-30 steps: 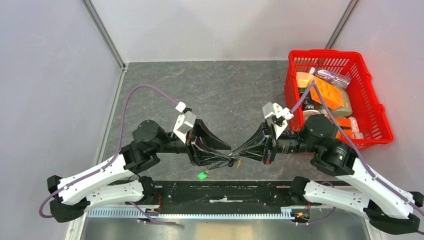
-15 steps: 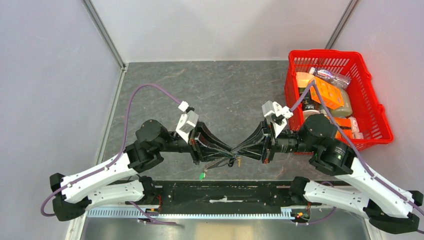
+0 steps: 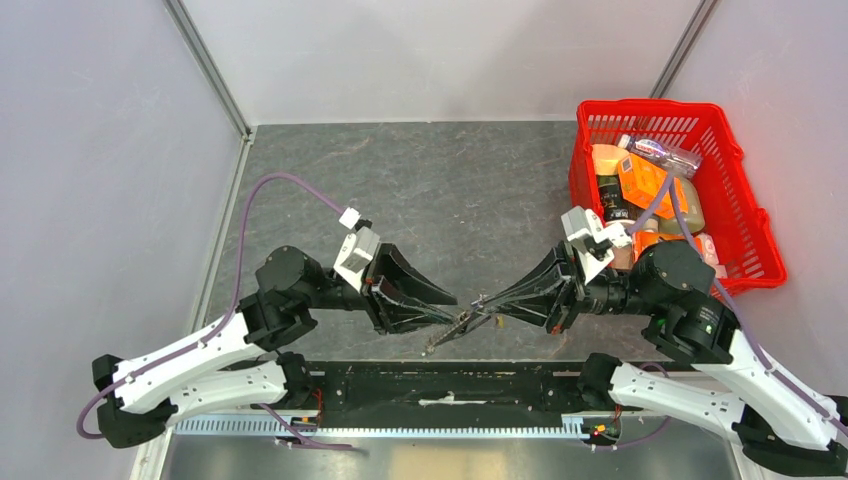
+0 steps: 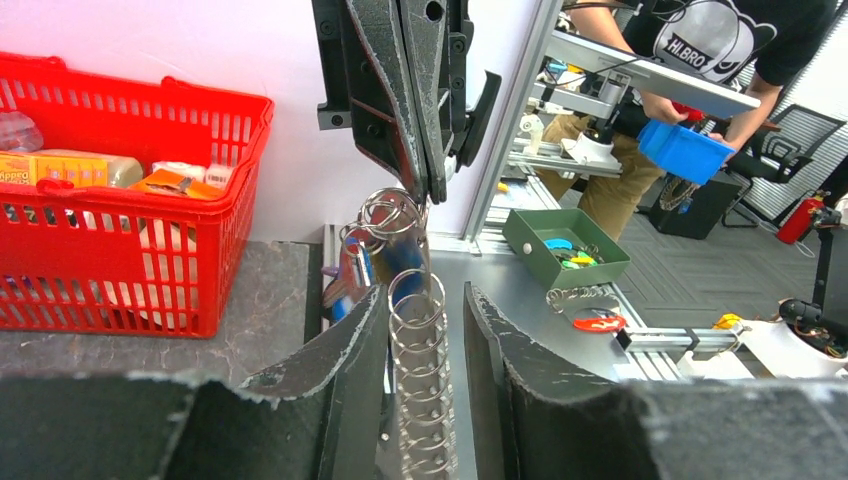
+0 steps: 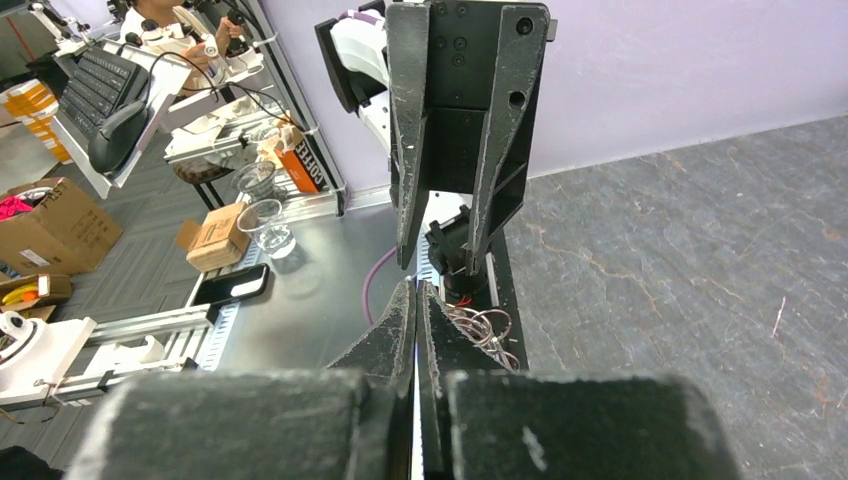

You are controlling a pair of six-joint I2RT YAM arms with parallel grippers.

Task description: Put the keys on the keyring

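Separation now, versus a second ago: right gripper (image 3: 484, 301) backed off toward 3 o'clock, left gripper (image 3: 457, 312) shifted toward 9, tips no longer overlapping over the near edge of the table (image 3: 420, 180). Between them, keyring (image 4: 392, 214) drawn out in a line, chain (image 4: 420, 380) trailing off toward 7 o'clock in the top view.

Right fingers: pinched tight on the top ring of the keyring, no gap showing.

Left fingers (image 4: 340, 350): parted narrow, straddling the chain, sliver of daylight on each side in the left wrist view. Looks unclamped, not certain.

Keys (image 4: 368, 268): blue-capped heads bunched just under the pinched ring, at about 7 o'clock of it. Cannot tell whether threaded on or merely hanging alongside.

Reads as a tension/regrip step: ring presented by the right, left mid-adjustment on the chain. Threading not confirmed as done.

Risk: chain sliding through the slack left fingers, bundle swinging off line.

Red basket (image 3: 760, 240) at 2 o'clock, well apart, not involved.
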